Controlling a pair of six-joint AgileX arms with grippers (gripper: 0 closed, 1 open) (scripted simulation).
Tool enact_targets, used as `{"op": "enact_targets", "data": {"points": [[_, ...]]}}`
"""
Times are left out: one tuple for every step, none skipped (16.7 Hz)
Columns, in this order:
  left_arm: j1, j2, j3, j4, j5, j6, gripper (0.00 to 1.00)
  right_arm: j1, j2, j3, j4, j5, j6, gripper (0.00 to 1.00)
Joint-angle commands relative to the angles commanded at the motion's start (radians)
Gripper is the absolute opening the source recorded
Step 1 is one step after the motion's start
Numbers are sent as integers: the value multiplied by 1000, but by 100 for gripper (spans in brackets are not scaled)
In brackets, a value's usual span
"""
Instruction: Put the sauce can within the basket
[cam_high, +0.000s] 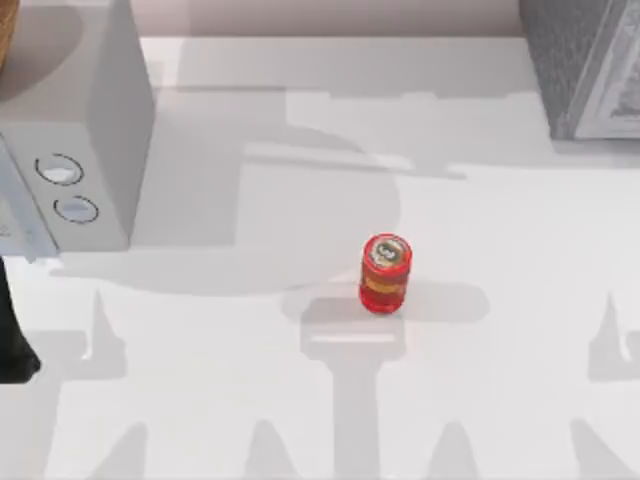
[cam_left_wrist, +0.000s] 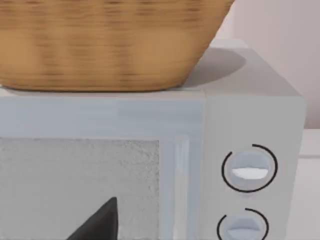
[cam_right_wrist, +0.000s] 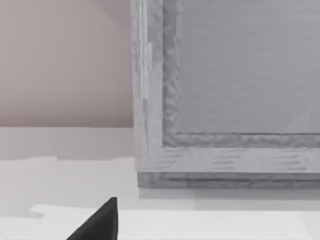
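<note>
The sauce can (cam_high: 385, 273) stands upright on the white table (cam_high: 500, 240), a little right of the table's middle and nearer the near edge than the far one. Its red body carries a yellow-orange label band, and its silvery round top bears a dark mark. Nothing touches it; bare surface lies all around it.

Well apart from the can, at the table's left edge toward the far-left corner, sits a pale grey microwave (cam_high: 85, 140) with two round knobs (cam_high: 58, 169) on its front panel. In the left wrist view the woven basket (cam_left_wrist: 100, 45) rests on top of the microwave (cam_left_wrist: 250, 115), its tan wall bulging over the door; in the top view just a sliver of it shows at the upper left corner.

At the far-right corner stands a grey framed cabinet (cam_high: 580, 65), also seen close up in the right wrist view (cam_right_wrist: 225, 100).

A dark fingertip (cam_left_wrist: 100, 222) of the left gripper faces the microwave door, and a dark fingertip (cam_right_wrist: 100, 222) of the right gripper faces the cabinet; whether either pair of fingers is apart or together cannot be told.
</note>
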Motion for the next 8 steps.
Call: {"op": "enact_targets", "data": {"points": [[0,0,0,0,0,0,100,0,0,0,0,0,0,100],[0,0,0,0,0,0,100,0,0,0,0,0,0,100],[-1,9,3,6,4,0,100,0,0,0,0,0,0,100],[-4,29,9,19,13,0,100,0,0,0,0,0,0,100],[-8,58,19,37,26,0,100,0,0,0,0,0,0,100],[-13,96,31,62,43,1,100,0,0,0,0,0,0,100],[-20,145,47,94,65,1,100,0,0,0,0,0,0,100],[-28,203,66,132,91,1,100,0,0,0,0,0,0,100]]}}
